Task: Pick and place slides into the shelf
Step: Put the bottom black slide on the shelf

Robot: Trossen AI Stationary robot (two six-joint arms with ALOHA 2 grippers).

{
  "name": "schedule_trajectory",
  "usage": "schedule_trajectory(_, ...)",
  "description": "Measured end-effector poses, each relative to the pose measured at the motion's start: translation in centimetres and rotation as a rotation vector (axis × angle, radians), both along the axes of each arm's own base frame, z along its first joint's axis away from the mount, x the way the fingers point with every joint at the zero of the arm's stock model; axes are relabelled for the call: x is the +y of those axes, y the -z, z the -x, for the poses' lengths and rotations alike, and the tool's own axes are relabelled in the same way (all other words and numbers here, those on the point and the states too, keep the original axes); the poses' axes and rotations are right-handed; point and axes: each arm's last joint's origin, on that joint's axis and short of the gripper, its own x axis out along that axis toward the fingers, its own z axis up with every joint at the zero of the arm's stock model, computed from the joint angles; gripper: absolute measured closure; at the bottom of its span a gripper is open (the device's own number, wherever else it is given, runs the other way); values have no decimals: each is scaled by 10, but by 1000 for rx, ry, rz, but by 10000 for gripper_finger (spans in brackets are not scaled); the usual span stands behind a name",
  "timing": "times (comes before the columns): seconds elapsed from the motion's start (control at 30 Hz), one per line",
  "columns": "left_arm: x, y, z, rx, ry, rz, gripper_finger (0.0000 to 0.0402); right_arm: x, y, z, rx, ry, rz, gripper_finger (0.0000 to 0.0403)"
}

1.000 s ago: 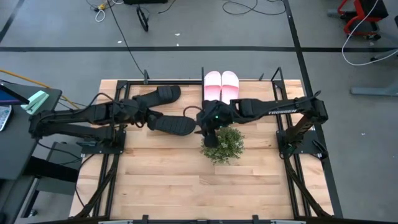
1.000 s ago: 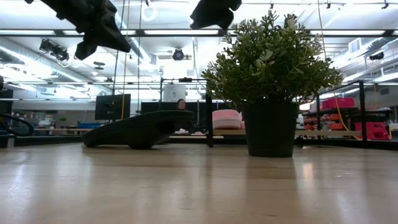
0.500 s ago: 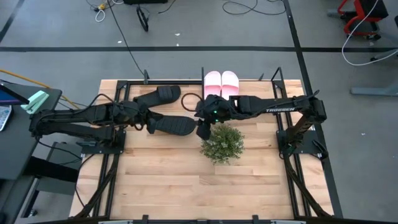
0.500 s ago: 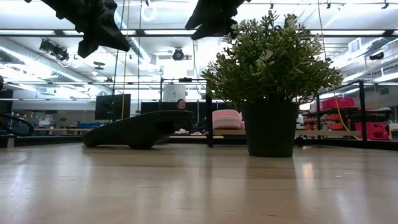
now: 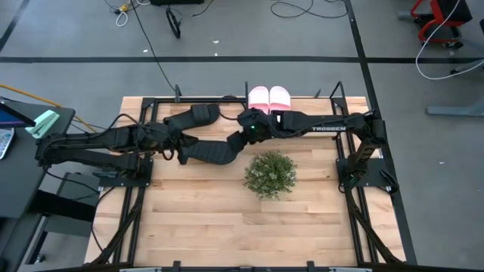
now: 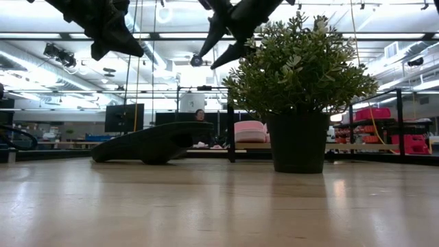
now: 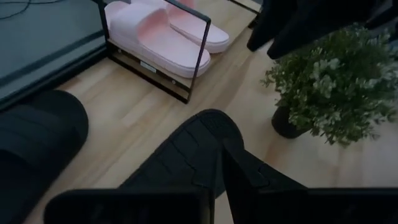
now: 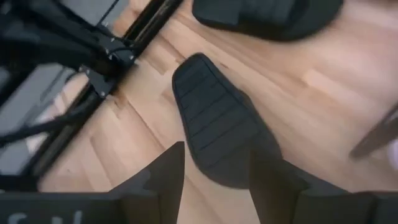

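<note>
Slides: one black slide (image 5: 208,152) lies flat on the desk (image 5: 197,219) beside the plant (image 5: 269,173). Right pincer (image 8: 214,177) hovers above it, fingers apart. Left pincer (image 5: 176,142) hovers at its other end; state unclear. Pink pair (image 5: 269,98) sits in the shelf (image 5: 336,94).

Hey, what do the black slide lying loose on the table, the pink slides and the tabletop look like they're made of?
The black slide looks like matte moulded foam or rubber: a dull surface with ridged grooves across the upturned sole.

The pink slides seem the same soft moulded kind, smooth, in one pale colour; the exact material is unclear.

The tabletop looks like light wood planks with visible grain and seams, and a slight sheen in the low view.
</note>
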Motion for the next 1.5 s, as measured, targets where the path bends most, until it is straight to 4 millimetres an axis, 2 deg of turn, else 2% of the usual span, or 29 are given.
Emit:
schedule_trajectory(0.2,7,-1,3,18,-17,-46,361,7,-10,-4,-27,-208,207,235)
schedule_trajectory(0.53,15,-9,19,-27,-74,-72,366,31,-3,-7,42,-489,445,235)
schedule_trajectory(0.8,17,-6,23,0,-58,-37,357,31,9,-14,80,-534,510,224)
schedule_trajectory(1.27,17,-6,24,3,-68,-19,333,29,22,-20,233,-892,950,154)
schedule_trajectory(1.5,17,-5,24,6,-72,-12,326,29,40,-31,276,-943,963,113)
